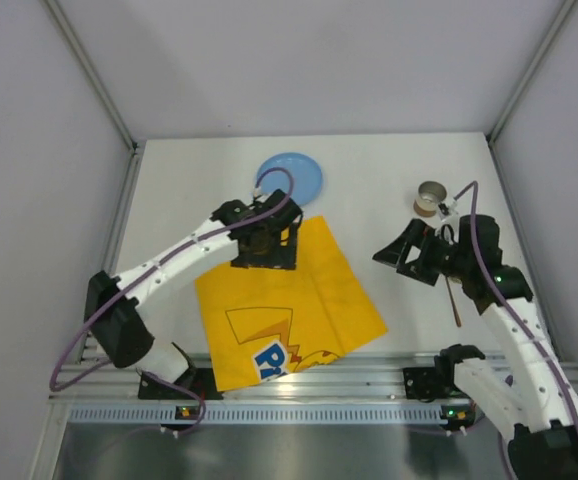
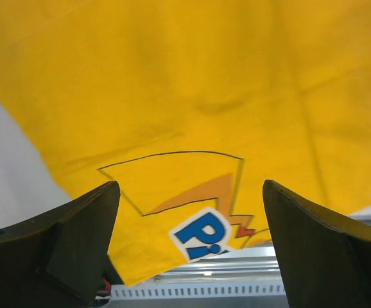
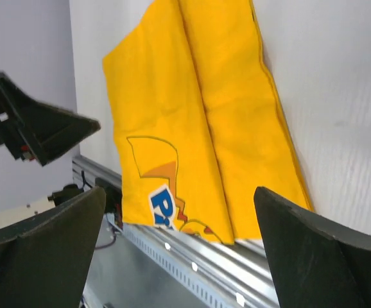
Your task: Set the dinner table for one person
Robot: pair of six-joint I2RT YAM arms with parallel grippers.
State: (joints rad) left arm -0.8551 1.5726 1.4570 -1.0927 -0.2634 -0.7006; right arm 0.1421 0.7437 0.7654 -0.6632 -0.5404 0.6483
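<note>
The dinner table (image 1: 389,165) spreads out all round a yellow mat (image 1: 299,300), which lies skewed on it. The mat's long diagonal runs from beside the blue plate (image 1: 291,176) to the near rail, which its printed corner overhangs. The left gripper (image 2: 190,187) hangs over the mat's far corner, fingers spread wide and empty. It is the nearer one. The right gripper (image 3: 179,192), off the mat's right edge, gapes empty too.

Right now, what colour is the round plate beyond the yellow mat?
The round plate is light blue; top external view.
</note>
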